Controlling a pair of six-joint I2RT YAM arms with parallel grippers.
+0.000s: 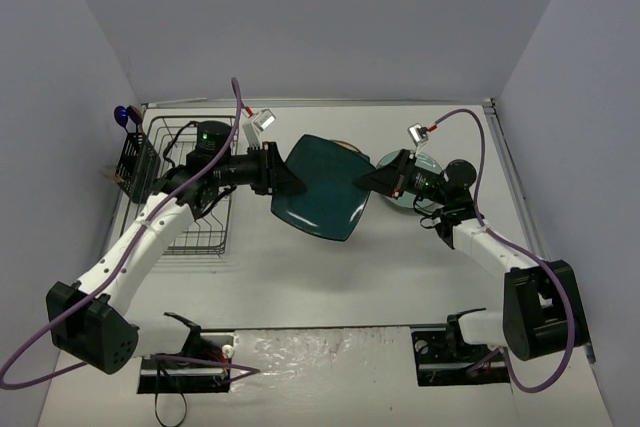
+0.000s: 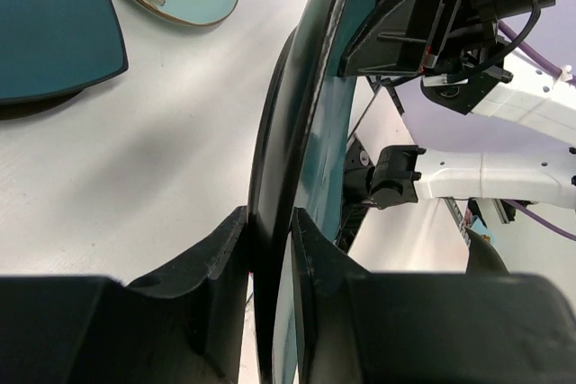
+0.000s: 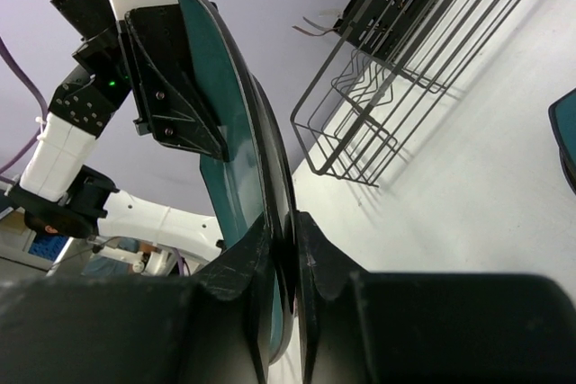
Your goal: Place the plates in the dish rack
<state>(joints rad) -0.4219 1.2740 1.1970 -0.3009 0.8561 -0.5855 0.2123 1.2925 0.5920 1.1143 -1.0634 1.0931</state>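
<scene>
Left end effector pinching teal plate rim, right end effector pinching opposite rim, dish rack at left

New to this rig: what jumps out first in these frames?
A dark teal plate is held up at centre, pinched at opposite rims by the left gripper and the right gripper at once. The black wire dish rack stands at the far left, with no plates visible in it.
</scene>
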